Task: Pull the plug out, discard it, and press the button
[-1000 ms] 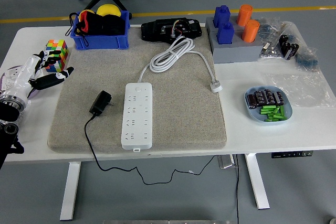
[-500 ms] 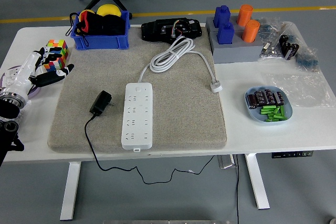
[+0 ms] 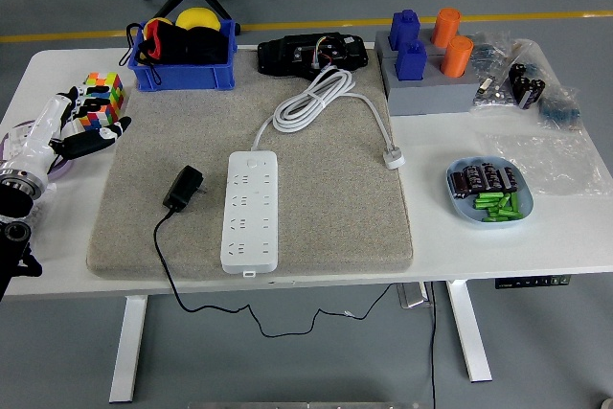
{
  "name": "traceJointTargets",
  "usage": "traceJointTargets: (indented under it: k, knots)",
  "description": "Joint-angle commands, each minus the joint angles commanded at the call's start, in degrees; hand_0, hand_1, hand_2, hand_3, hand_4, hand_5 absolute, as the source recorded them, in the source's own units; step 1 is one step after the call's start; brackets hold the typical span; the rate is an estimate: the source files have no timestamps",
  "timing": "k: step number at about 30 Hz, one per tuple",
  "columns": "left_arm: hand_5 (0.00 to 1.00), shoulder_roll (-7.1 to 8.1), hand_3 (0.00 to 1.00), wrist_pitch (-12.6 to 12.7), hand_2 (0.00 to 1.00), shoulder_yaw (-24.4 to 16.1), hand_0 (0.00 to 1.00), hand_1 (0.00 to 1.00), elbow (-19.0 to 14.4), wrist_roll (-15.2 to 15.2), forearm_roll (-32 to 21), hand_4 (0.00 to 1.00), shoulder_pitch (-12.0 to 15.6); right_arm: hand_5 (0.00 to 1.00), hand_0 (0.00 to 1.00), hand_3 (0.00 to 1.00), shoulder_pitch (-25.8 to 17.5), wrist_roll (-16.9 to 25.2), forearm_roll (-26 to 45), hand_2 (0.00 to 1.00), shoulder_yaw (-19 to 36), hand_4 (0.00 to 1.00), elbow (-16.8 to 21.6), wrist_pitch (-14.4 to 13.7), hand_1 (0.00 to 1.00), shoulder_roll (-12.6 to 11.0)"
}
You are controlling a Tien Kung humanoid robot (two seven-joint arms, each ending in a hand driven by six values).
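Note:
A white power strip (image 3: 251, 208) lies lengthwise on the grey mat (image 3: 335, 198), with its button at the far end. No plug sits in its sockets. A black plug adapter (image 3: 183, 188) lies on the mat just left of the strip, and its black cord runs off the table's near edge. The strip's own white cable (image 3: 314, 98) is coiled at the back of the mat. My left hand (image 3: 77, 126) hovers at the table's left edge, fingers spread and empty, well left of the adapter. No right hand shows.
A multicoloured cube (image 3: 103, 100) sits just behind my left hand. A blue bin (image 3: 184, 53), a black device (image 3: 311, 53), a grey block with blue and orange pegs (image 3: 426, 69), clear bags (image 3: 546, 112) and a blue dish (image 3: 488, 191) of small parts line the back and right.
My left hand has stayed about where it was. The adapter and power strip have not moved.

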Motion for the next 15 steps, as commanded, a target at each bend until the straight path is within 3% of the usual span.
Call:
traceJointTargets:
  k: [15]
  knots:
    - [0.287, 0.20, 0.795, -0.1, 0.746, 0.1, 0.826, 0.787, -0.3, 0.1, 0.0, 0.770, 0.0, 0.607, 0.725, 0.645, 0.0, 0.0, -0.1, 0.658, 0.0, 0.743, 0.1, 0.0, 0.679, 0.0]
